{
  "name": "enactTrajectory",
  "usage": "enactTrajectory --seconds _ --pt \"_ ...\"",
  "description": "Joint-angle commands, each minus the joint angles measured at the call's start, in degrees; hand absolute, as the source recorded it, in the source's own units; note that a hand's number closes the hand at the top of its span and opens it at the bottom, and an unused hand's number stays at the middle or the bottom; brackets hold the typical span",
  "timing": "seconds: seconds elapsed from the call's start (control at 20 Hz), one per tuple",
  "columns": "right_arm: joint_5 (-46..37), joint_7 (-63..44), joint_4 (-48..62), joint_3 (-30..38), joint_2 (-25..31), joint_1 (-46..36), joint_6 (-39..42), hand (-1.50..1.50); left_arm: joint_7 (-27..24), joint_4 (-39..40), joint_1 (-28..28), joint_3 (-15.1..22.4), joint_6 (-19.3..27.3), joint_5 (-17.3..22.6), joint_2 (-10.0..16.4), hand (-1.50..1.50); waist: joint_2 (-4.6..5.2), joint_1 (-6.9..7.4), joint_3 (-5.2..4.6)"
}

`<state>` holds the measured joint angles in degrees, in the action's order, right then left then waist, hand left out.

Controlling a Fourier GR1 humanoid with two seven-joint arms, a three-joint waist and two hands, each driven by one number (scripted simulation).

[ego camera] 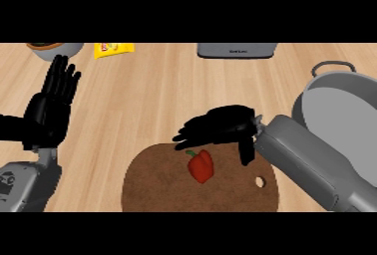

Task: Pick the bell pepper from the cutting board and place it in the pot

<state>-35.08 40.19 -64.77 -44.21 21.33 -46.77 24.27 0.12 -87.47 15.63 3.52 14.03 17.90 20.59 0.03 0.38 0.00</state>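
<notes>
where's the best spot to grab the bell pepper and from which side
Grip the bell pepper across its red middle, not the green stem at its upper end. It lies flat on the cutting board, so likely come down from above with the right hand, closing across its narrow width.

A pale wooden counter fills the view. A grey box sits at its far edge. A yellow packet lies left of the box.
</notes>
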Motion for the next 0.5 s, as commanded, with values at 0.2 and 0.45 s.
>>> enactTrajectory --seconds 0.2,0.45 --pt "-5.1 -0.2 -3.6 1.5 -4.2 3.4 2.5 -1.50 -1.8 4.9 2.4 -2.9 -2.1 -1.5 -1.6 0.00 -0.05 -0.48 -0.02" --pt "-11.3 -0.9 0.4 2.8 -6.2 4.9 -0.9 -1.50 1.4 1.7 3.0 0.0 1.0 -4.9 -5.4 0.00 -0.06 -0.41 0.00"
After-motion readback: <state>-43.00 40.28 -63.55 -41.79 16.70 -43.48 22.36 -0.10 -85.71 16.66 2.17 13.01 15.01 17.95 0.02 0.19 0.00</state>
